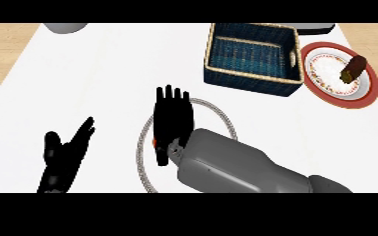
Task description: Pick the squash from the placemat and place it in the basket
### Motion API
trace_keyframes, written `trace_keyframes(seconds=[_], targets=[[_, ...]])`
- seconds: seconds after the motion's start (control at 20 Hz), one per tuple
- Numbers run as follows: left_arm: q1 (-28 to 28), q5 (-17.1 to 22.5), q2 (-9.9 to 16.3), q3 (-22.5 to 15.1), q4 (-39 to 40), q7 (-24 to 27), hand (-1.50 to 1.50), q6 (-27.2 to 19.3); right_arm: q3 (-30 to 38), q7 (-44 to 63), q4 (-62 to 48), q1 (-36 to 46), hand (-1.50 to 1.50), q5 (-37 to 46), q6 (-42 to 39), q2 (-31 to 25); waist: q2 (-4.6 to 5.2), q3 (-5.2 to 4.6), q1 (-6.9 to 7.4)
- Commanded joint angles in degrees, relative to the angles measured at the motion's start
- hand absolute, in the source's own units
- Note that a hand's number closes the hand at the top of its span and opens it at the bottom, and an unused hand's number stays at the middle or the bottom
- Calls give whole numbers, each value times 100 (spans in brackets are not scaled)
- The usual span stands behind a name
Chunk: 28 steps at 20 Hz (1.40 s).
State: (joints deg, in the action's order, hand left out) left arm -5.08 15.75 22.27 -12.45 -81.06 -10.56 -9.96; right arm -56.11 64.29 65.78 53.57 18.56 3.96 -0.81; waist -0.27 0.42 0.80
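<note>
flatly, right hand [173, 117] fingers straight over placemat [221, 116], perhaps covering squash [154, 141]

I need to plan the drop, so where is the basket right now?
In the head view the basket sits at the upper right of the counter, just left of the red-rimmed plate and beyond the right hand over the round placemat.

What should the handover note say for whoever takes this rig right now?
Right hand: over the placemat, fingers straight, open; a small orange-red bit shows at its left edge, likely the squash, otherwise hidden.
Left hand: open, resting at lower left, holding nothing.
Basket: upper right of the placemat, nothing seen inside.
Plate: right of the basket, a brown item on it.
Done: reach to the placemat.
Left: grasp the squash, lift, place in the basket.
</note>
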Motion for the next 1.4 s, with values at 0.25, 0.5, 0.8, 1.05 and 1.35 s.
trace_keyframes(seconds=[0.25,0.5,0.8,1.05,1.35], targets=[[-16,-87,-103,-21,241,-233,0,80,-199,700,-489,-28,-150,-431,-8,77,47,-48,92],[67,-74,-109,121,351,-243,0,174,-448,516,-641,-245,-150,-461,194,77,46,-46,48],[-259,-302,-303,-103,-166,-408,0,-68,-699,822,-459,-120,-150,-561,429,77,26,-42,100],[-355,-105,-99,199,-45,-145,0,356,-661,266,-1041,-79,-150,-632,639,77,47,-44,156],[-106,-179,-282,179,246,-241,0,404,-1250,47,-1082,-172,150,-492,789,78,57,-46,137]])
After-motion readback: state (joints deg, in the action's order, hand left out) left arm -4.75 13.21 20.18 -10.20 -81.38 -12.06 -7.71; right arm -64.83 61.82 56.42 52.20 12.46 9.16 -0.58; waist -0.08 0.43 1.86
